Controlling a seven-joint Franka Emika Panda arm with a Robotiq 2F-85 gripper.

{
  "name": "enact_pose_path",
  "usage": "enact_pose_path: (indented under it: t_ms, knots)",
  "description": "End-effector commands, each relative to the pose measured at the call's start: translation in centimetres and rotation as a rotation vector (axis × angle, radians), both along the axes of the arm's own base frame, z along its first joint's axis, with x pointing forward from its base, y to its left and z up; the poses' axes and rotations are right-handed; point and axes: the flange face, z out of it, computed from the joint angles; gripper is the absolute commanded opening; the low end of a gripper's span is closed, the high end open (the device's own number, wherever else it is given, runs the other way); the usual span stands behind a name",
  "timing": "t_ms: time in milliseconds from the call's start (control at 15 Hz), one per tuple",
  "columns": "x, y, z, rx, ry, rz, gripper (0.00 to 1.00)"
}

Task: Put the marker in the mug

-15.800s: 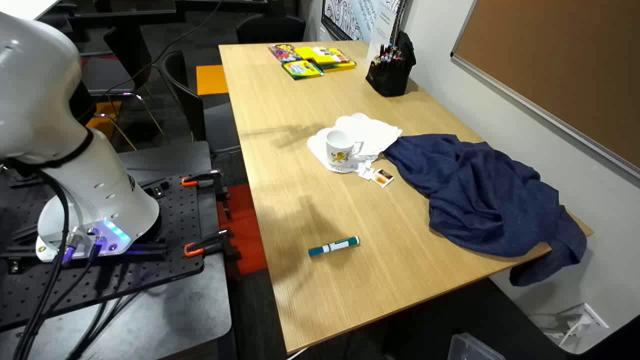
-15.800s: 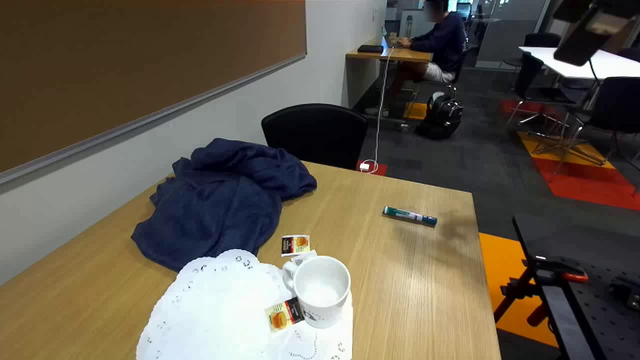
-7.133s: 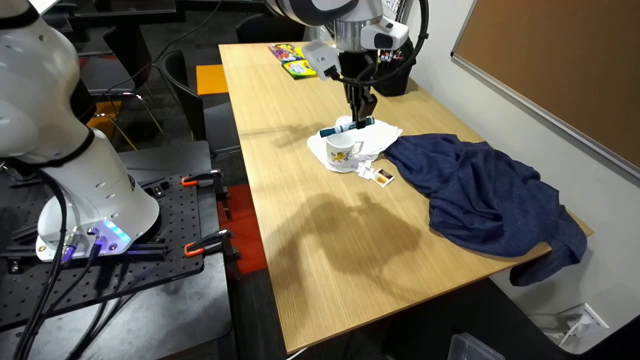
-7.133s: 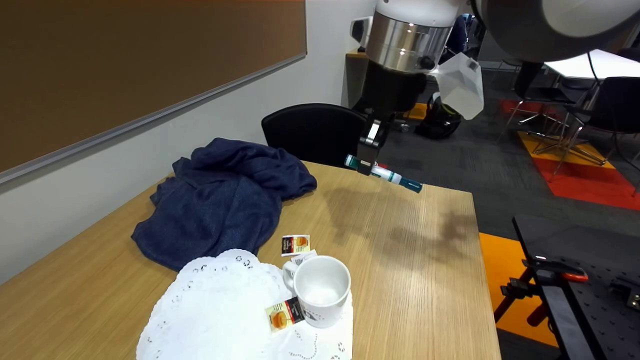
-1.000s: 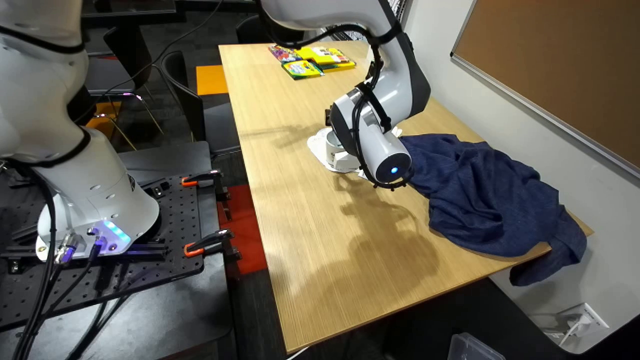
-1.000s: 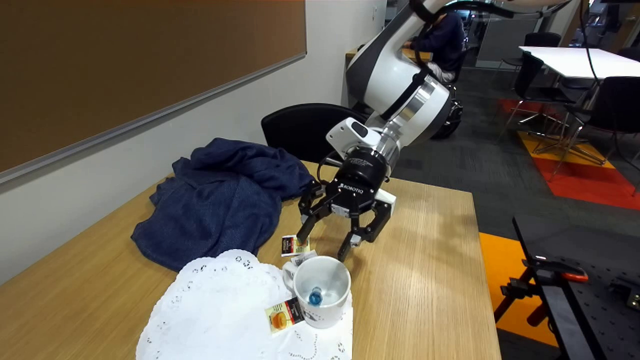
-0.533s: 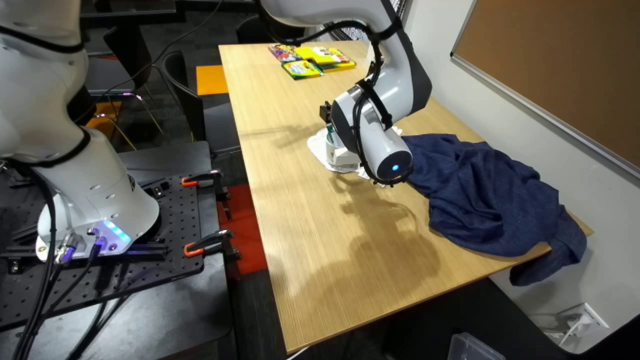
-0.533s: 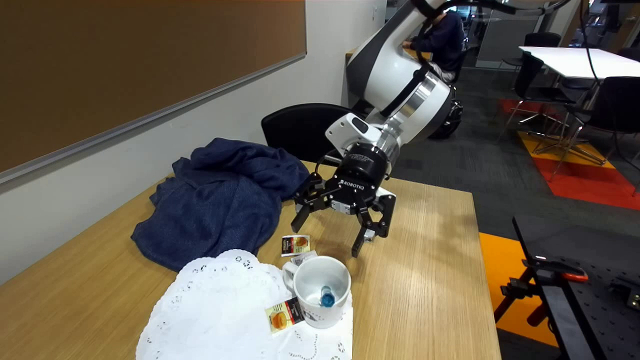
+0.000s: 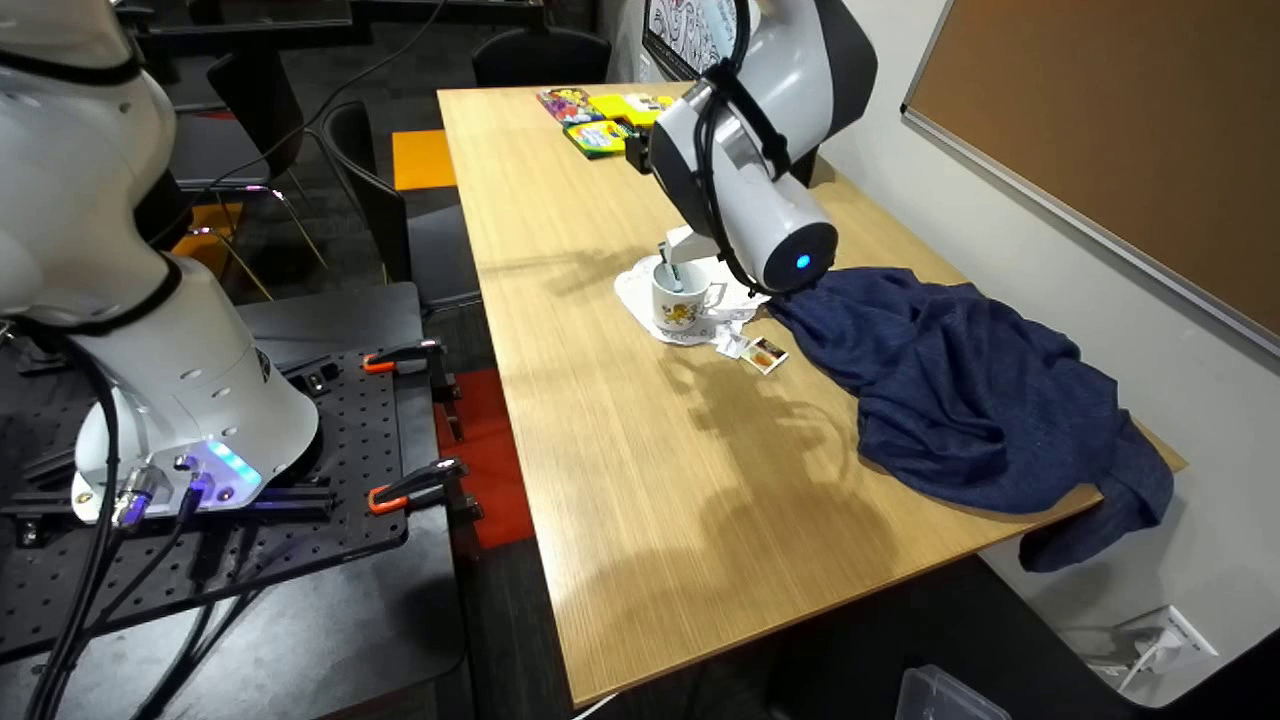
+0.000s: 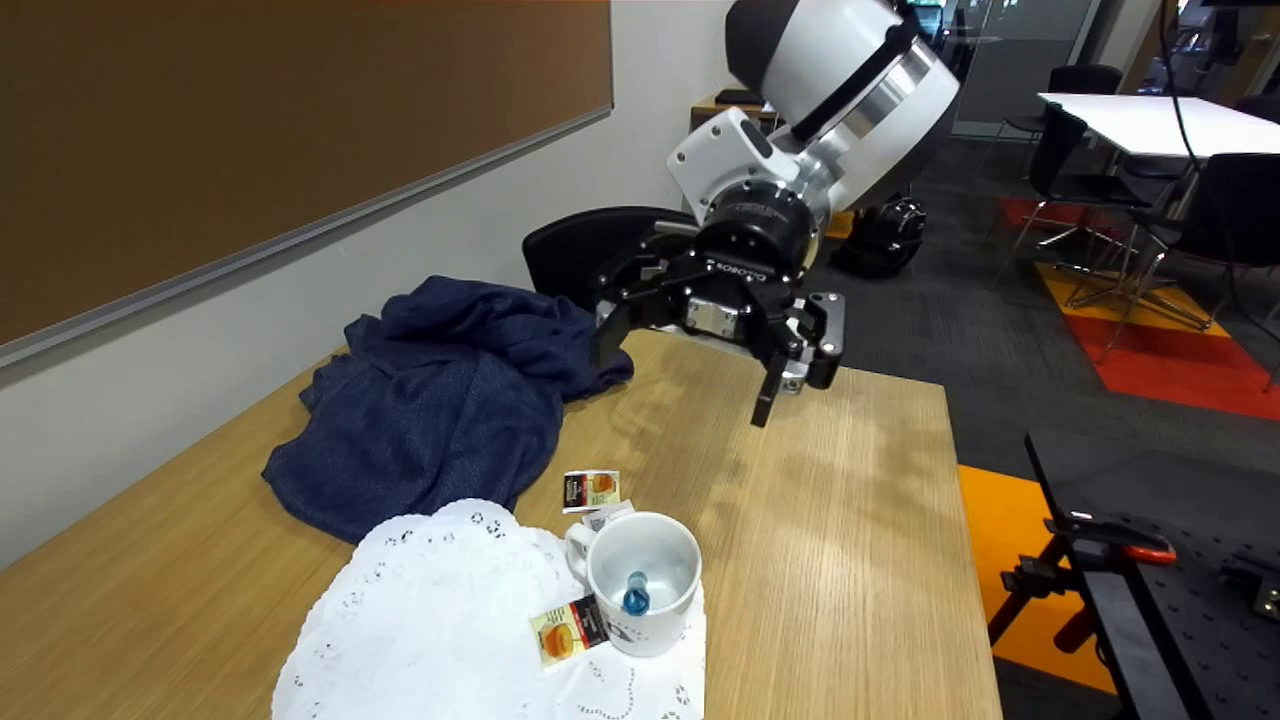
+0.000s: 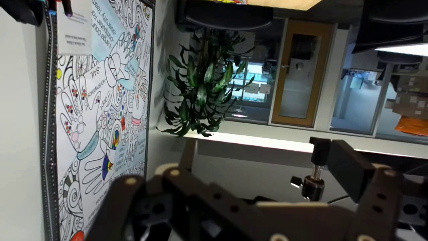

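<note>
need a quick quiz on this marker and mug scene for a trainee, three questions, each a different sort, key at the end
1. Fill in the blank: the mug stands on a white, scallop-edged ____.
2. True or false: the gripper is open and clear of the mug.
3. Multiple choice: where is the marker?
a) on the dark blue cloth
b) inside the mug
c) held by the gripper

Key:
1. doily
2. true
3. b
</note>
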Motion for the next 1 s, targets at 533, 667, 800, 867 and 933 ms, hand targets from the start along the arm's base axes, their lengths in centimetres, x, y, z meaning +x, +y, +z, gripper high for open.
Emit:
enact_pose_path:
  t_ms: [533, 667, 800, 867, 933]
  knots:
    - [-3.1, 2.6, 6.7, -0.01, -0.088, 0.044, 1.0]
    - [-3.1, 2.6, 6.2, -0.009, -0.079, 0.043, 1.0]
    - [-3.1, 2.6, 6.0, -0.008, -0.074, 0.043, 1.0]
    - [-3.1, 2.6, 5.9, -0.008, -0.073, 0.043, 1.0]
    - [-3.1, 2.6, 5.9, -0.008, -0.072, 0.043, 1.0]
